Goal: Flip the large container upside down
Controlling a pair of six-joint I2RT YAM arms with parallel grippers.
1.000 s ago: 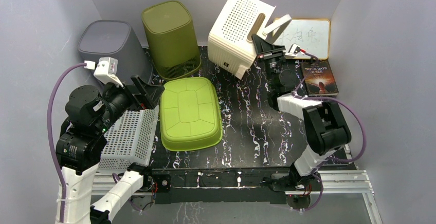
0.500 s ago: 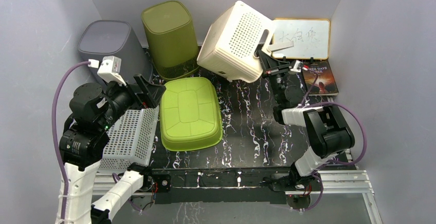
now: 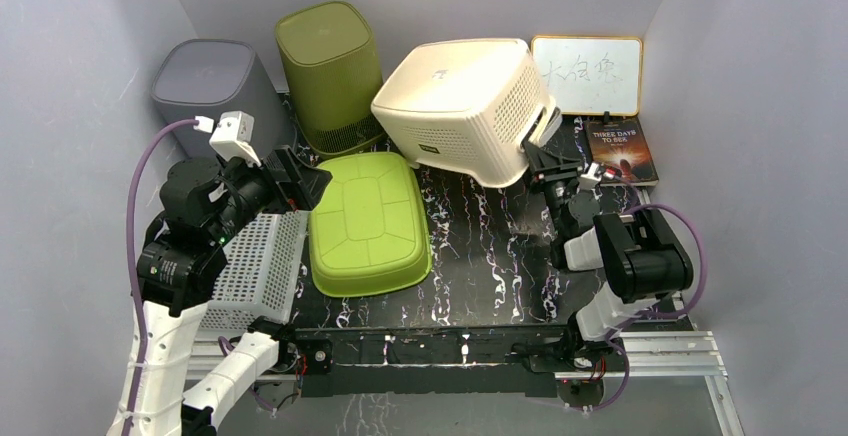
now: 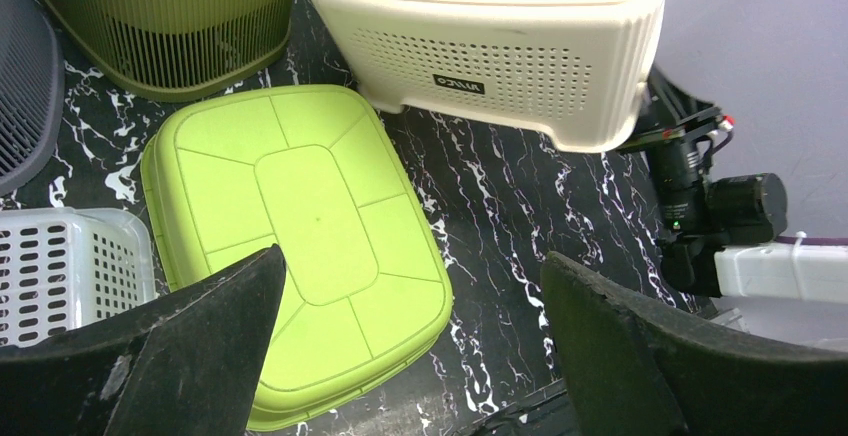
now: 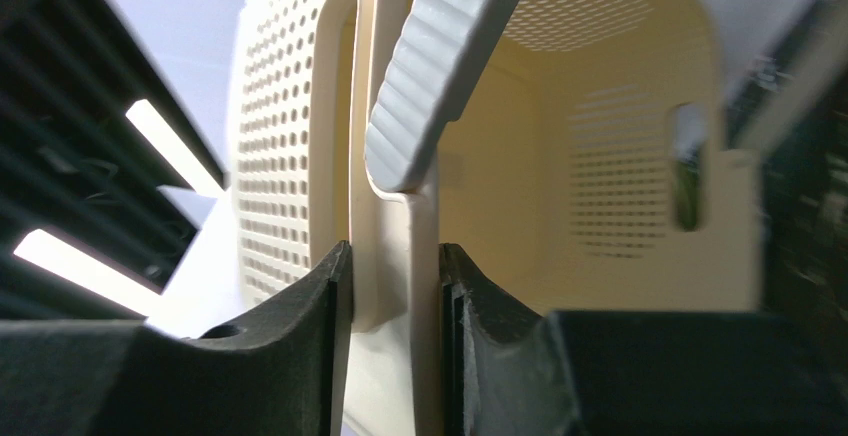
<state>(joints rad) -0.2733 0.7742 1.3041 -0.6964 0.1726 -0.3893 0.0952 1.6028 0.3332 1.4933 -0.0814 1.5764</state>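
The large cream perforated container (image 3: pixel 462 106) stands bottom-up and tilted at the back middle, its right rim raised off the table. It also shows in the left wrist view (image 4: pixel 500 41). My right gripper (image 3: pixel 545 146) is around the container's rim (image 5: pixel 395 286), one finger outside the wall and one inside; the hollow interior faces the right wrist camera. My left gripper (image 4: pixel 410 356) is open and empty, held above the table over the left side of the lime green tub (image 4: pixel 300 226).
A grey bin (image 3: pixel 210 91) and an olive green bin (image 3: pixel 328 71) stand at the back left. A lime tub (image 3: pixel 368 221) lies upside down in the middle. A white perforated basket (image 3: pixel 258 268) sits at the left. A whiteboard (image 3: pixel 588 74) and a book (image 3: pixel 620 151) are at the back right.
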